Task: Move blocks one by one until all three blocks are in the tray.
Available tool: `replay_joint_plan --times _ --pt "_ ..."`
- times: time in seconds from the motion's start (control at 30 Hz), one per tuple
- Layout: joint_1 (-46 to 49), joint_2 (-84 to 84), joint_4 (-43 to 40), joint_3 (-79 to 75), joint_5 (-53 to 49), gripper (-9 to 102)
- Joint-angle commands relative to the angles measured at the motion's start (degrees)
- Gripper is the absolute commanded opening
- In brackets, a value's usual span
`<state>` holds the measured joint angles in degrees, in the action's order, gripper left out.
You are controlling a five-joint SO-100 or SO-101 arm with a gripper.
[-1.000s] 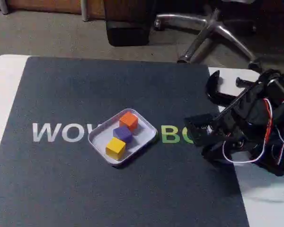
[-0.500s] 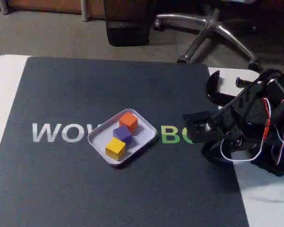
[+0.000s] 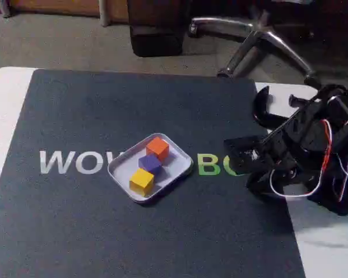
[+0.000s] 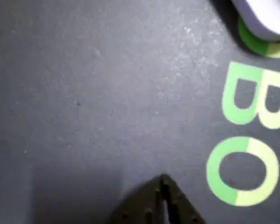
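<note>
A dark mat [image 3: 133,231] with white and green lettering covers a white table [image 3: 3,110]. Near the mat's middle in the fixed view sits the pale tray [image 3: 120,168], holding all three blocks in a diagonal row: yellow block [image 3: 141,180] at lower left, purple block [image 3: 150,163] in the middle, orange block [image 3: 158,147] at upper right. Well to the right, the black gripper [image 3: 235,157] rests low, empty; in the wrist view its tips [image 4: 162,184] meet, clenched

- The tray [image 3: 119,168] sits mid-mat [image 3: 75,231], holding the orange block [image 3: 157,147], purple block [image 3: 149,163] and yellow block [image 3: 141,180] in a diagonal row.
- The gripper [image 3: 235,157] hangs low right of it, apart.
</note>
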<state>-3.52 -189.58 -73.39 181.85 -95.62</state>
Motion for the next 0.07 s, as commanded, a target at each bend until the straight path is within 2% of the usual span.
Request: replay_joint_plan --times 0.0,0.03 --pt "-0.1 0.0 -0.2 -0.2 -0.3 -5" --pt "-0.1 0.0 -0.2 -0.2 -0.3 -5"
